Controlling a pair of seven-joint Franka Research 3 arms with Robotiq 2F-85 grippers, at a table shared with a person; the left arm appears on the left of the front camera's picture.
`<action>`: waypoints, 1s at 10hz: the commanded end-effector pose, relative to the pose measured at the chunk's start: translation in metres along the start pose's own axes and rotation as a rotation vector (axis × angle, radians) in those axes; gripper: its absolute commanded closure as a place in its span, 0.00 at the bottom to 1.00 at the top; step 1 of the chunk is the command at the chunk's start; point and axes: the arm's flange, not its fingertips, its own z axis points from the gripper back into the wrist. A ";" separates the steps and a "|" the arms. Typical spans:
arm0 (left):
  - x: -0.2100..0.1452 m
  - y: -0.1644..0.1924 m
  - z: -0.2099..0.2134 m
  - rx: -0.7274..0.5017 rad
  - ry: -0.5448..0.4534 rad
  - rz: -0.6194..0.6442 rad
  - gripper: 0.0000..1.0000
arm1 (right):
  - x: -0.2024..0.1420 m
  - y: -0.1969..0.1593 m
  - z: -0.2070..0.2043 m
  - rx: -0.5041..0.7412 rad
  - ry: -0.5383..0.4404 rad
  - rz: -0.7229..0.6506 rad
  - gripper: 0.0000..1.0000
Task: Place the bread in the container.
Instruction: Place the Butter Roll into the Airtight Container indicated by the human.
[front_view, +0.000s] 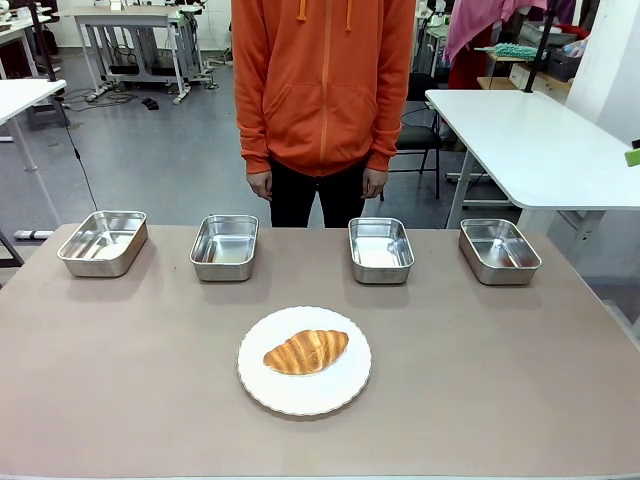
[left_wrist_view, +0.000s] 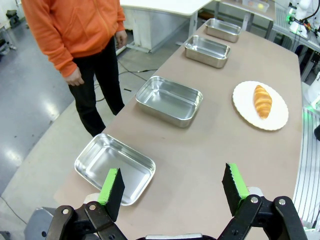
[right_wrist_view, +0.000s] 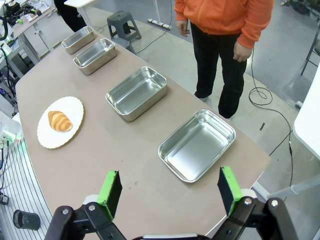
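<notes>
Nothing is done yet. The bread is lying in the middle of the plate, untouched. Four empty steel containers are sitting in a row on the tabletop beyond the plate, on the person's side. Left jaws and right jaws are both hanging spread, gripping nothing, well apart from the plate. Pick, carry and drop are all remaining.
</notes>
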 end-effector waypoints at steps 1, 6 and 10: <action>0.000 0.000 0.003 -0.008 -0.014 -0.013 0.00 | 0.001 0.000 0.000 0.005 -0.010 0.005 0.00; 0.000 0.000 0.003 -0.008 -0.014 -0.013 0.00 | 0.001 0.000 0.000 0.005 -0.010 0.005 0.00; 0.000 0.000 0.003 -0.008 -0.014 -0.013 0.00 | 0.001 0.000 0.000 0.005 -0.010 0.005 0.00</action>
